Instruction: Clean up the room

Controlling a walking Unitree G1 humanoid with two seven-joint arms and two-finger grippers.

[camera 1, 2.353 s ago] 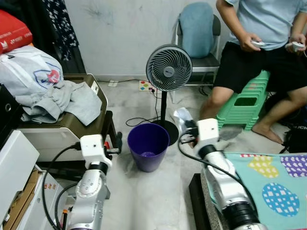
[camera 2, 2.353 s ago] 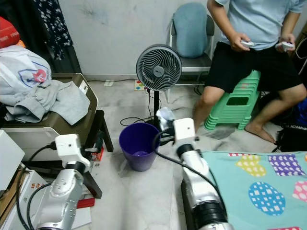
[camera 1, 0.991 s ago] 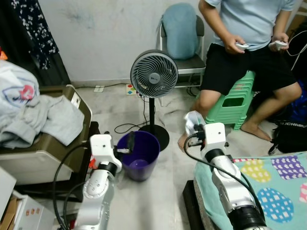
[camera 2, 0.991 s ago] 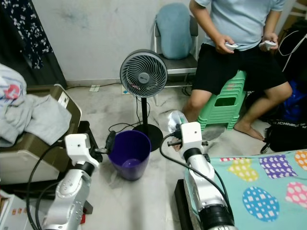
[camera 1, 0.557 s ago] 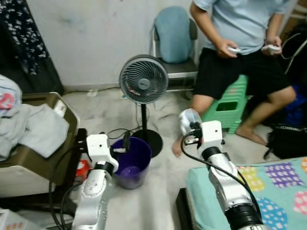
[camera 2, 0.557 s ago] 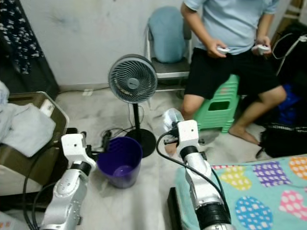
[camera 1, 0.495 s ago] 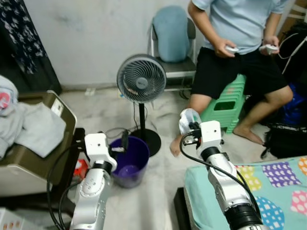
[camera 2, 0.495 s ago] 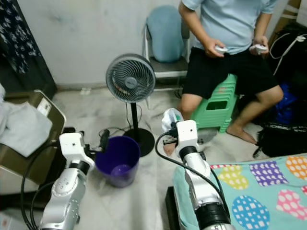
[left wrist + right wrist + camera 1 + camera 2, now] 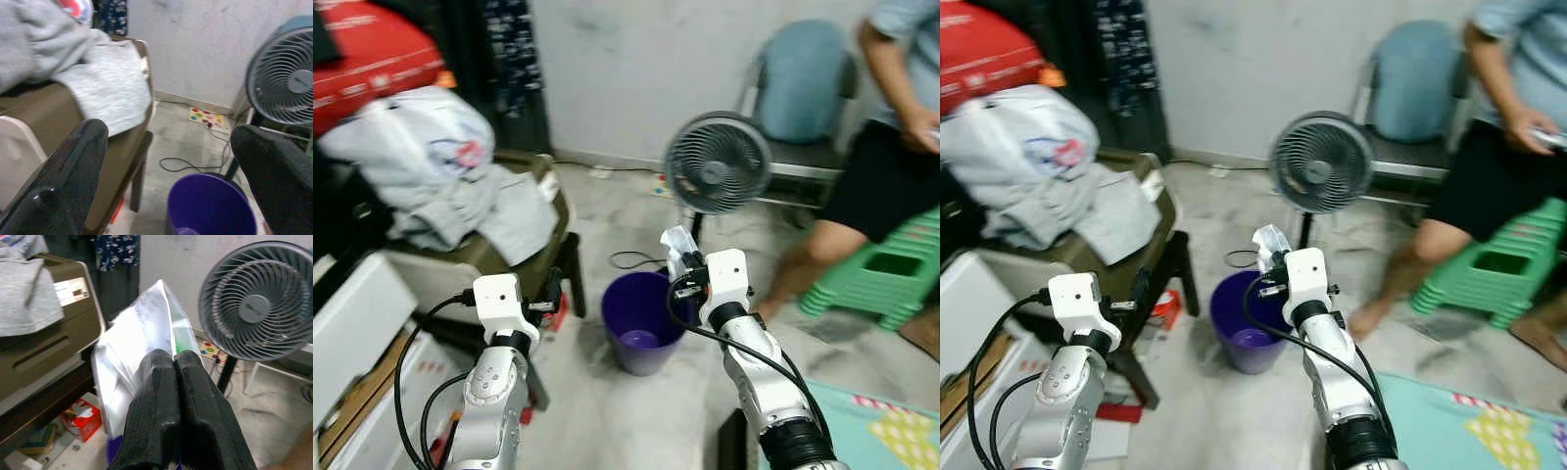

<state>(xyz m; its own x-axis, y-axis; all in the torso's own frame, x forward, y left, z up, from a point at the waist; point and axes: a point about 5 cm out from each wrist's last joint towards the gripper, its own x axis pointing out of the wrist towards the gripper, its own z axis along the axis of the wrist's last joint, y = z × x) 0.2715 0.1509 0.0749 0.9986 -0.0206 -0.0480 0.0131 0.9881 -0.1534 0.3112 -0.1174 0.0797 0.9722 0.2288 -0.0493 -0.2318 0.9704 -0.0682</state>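
Far to my left, the head cameras give me grey clothes [image 9: 460,201] heaped on a brown cabinet [image 9: 499,257]. My left gripper [image 9: 166,191] hangs just beside that cabinet's front; its wrist camera shows the two black fingers [image 9: 63,171] spread wide with nothing between them, which the blurred eye views leave hard to judge. Between those fingers I look down at the purple bin [image 9: 643,321] on the pale floor, near the cabinet's leg. Next comes my right gripper [image 9: 176,362], raised just above the bin's far rim. From the head it is a pale scrap at the fingertips; the right wrist view makes it a crumpled clear plastic wrapper [image 9: 142,357], pinched between fingers pressed together. Behind stands a grey fan [image 9: 718,164], and at far right a seated person [image 9: 1508,147] by a green stool [image 9: 1484,269].
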